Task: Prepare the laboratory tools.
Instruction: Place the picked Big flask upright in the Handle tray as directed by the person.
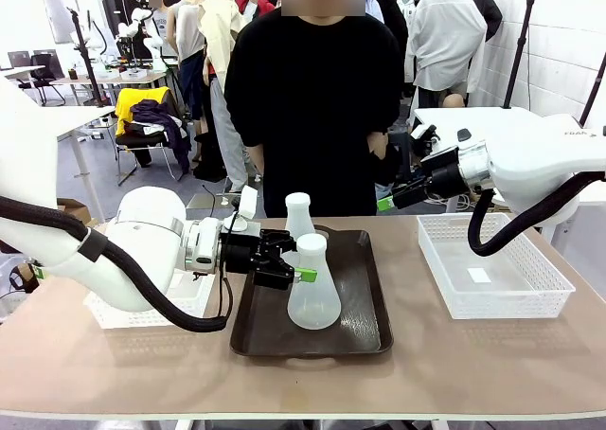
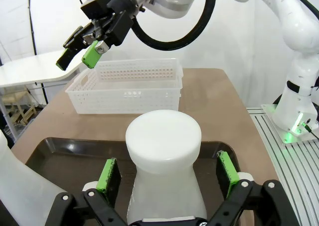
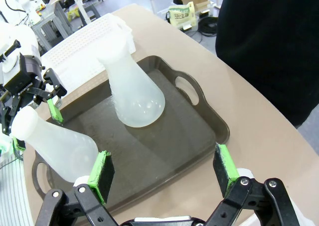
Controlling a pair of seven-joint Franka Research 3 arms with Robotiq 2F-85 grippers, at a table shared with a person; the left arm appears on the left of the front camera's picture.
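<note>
The left gripper (image 2: 167, 173) stands spread wide, its green pads (image 2: 108, 174) on either side of the near conical flask's neck (image 1: 311, 251) without touching; both flasks (image 3: 130, 89) stand upright on the dark brown tray (image 1: 365, 288). The right gripper (image 1: 388, 203), spread and empty, hangs above the table's far edge beside the white mesh basket (image 1: 492, 277)

Behind the brown table (image 1: 492, 354) the room has a white brick wall (image 1: 559, 42) at the far right. At the far left stand white tables (image 1: 66, 117) and a chair (image 1: 142, 136) with yellow and dark clothes on a grey floor (image 1: 95, 179).
</note>
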